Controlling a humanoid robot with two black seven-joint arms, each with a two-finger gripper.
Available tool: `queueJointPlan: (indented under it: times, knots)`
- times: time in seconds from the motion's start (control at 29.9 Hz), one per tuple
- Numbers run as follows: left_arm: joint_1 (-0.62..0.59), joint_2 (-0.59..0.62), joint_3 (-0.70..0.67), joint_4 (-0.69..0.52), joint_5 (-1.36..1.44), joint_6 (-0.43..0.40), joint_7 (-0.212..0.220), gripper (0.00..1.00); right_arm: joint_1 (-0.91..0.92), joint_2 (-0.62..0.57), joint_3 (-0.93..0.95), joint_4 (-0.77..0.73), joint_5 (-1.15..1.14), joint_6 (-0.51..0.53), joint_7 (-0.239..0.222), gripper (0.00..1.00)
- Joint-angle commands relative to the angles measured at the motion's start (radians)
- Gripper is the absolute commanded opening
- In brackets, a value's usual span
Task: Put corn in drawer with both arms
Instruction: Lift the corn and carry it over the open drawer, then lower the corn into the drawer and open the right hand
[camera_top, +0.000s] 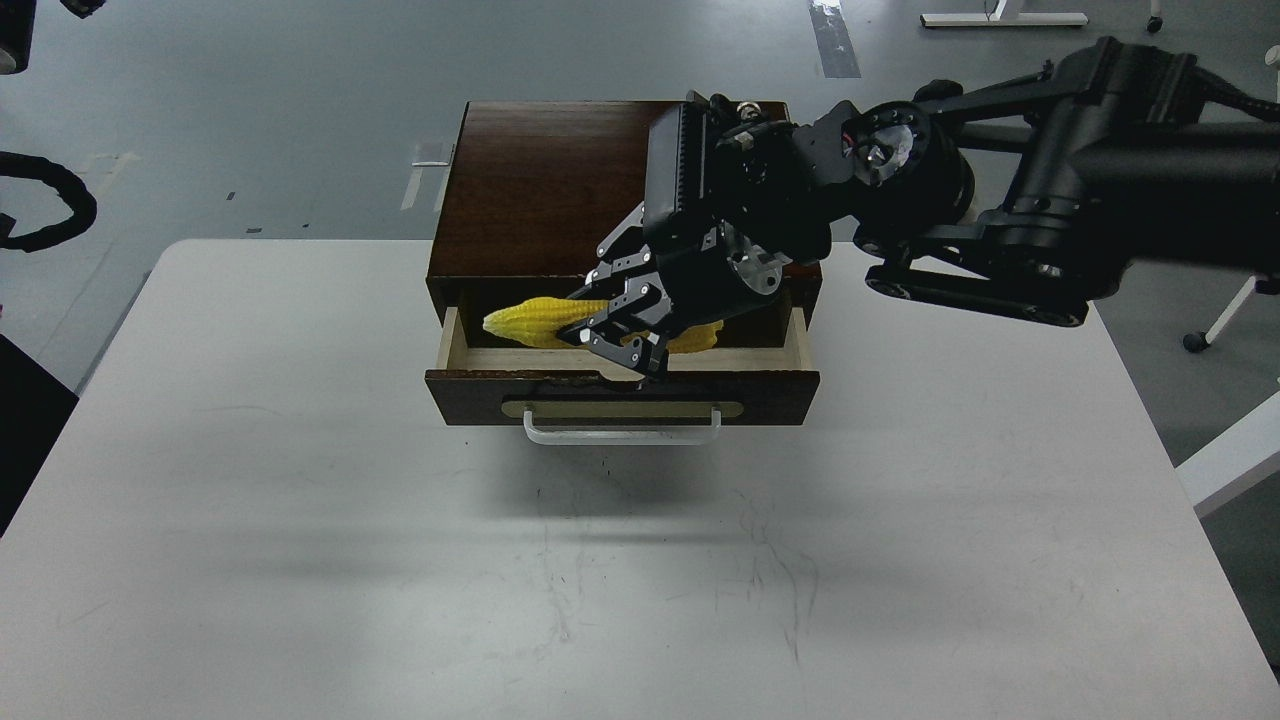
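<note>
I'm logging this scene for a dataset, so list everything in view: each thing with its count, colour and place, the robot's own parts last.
corn: one, bright yellow, lying inside the open drawer, pointed end to the left.
drawer: one, dark brown front with a white handle, pale wood inside, pulled open toward the camera.
cabinet: one, dark brown wood, at the table's far edge, housing the drawer.
table: one, white, scuffed, filling the foreground.
floor: grey, with tape marks, behind the table.
right end effector: one, black, over the drawer at the corn; grip unclear.
left arm: black, a cable loop at the left edge and parts in the top left corner.
</note>
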Motion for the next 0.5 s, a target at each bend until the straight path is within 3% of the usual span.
queueJointPlan:
  times: [0.0,0.33,0.37,0.47]
  knots:
    - [0.001,-0.006,0.0,0.0,0.0,0.0,-0.002,0.98,-0.011,0.03,-0.005,-0.026,-0.001,0.0,0.0,0.0]
    - [0.005,-0.003,0.0,0.001,0.0,0.0,-0.002,0.98,-0.023,0.052,-0.005,-0.084,-0.001,-0.002,0.0,0.0]
    - [0.005,-0.002,0.0,0.001,0.0,0.0,-0.002,0.98,-0.025,0.052,-0.005,-0.083,-0.001,-0.002,0.0,0.04]
    - [0.006,0.0,0.002,0.003,0.0,0.0,0.0,0.98,-0.026,0.052,-0.005,-0.083,-0.001,-0.002,0.0,0.31]
